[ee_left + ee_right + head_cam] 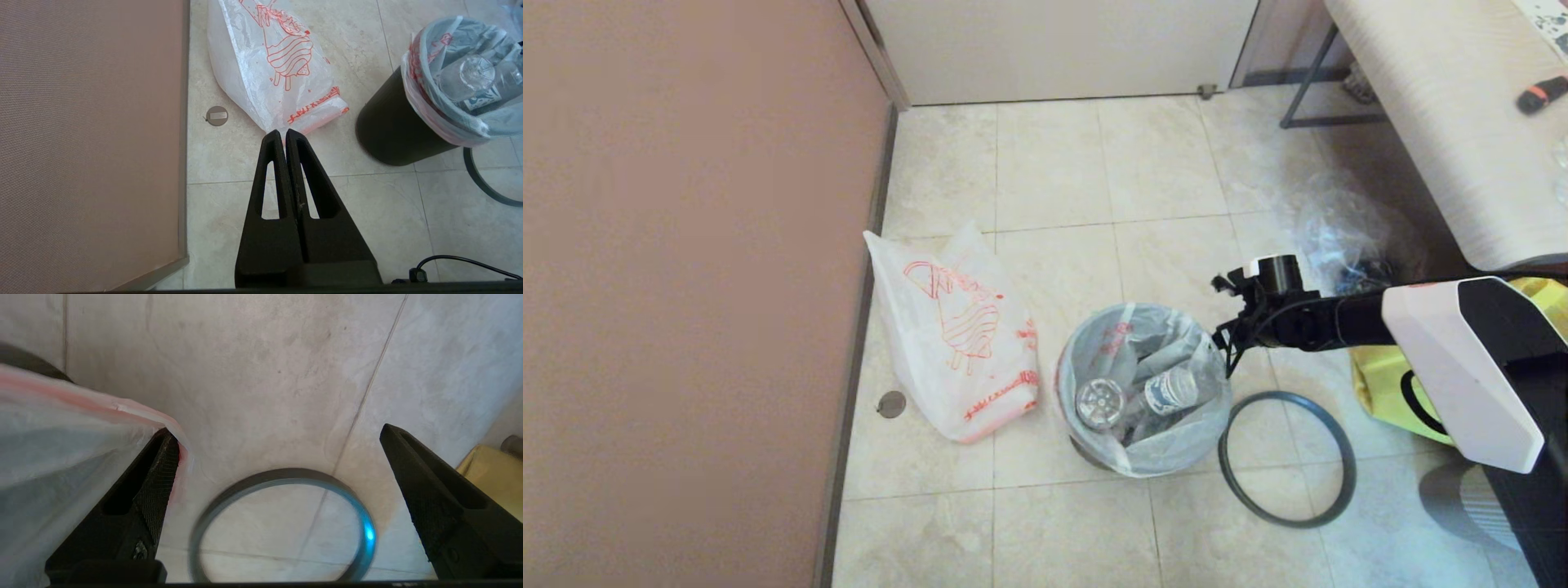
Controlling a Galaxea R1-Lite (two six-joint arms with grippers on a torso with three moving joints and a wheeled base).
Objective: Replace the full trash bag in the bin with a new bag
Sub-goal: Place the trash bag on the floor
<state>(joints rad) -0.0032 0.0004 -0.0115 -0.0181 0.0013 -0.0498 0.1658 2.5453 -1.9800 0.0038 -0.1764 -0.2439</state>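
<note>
- The bin point(1094, 453) is stood upright on the tiled floor point(1054, 163), its mouth facing up; it is lined by the full trash bag point(1176, 445), whose pink-red edge is folded over the rim; clear bottles point(1131, 396) are seen inside
- The new bag point(956, 343) is laid flat just left of the bin, near but apart; its long axis runs away from the robot toward the door point(1054, 45), printing up
- The dark grey hoop rim point(1286, 457) is laid flat on the floor just right of the bin
- The right end effector point(1229, 351) is held at the bin's right edge, spread wide; one finger point(159, 477) is set against the bag's edge
- The left end effector point(284, 136) is held above the floor left of the bin, fingers pressed together, empty
- A wall point(686, 286) bounds the area left of the new bag; a yellow tote point(1388, 392) lies beyond the hoop; bare tiles lie behind the bin
</note>
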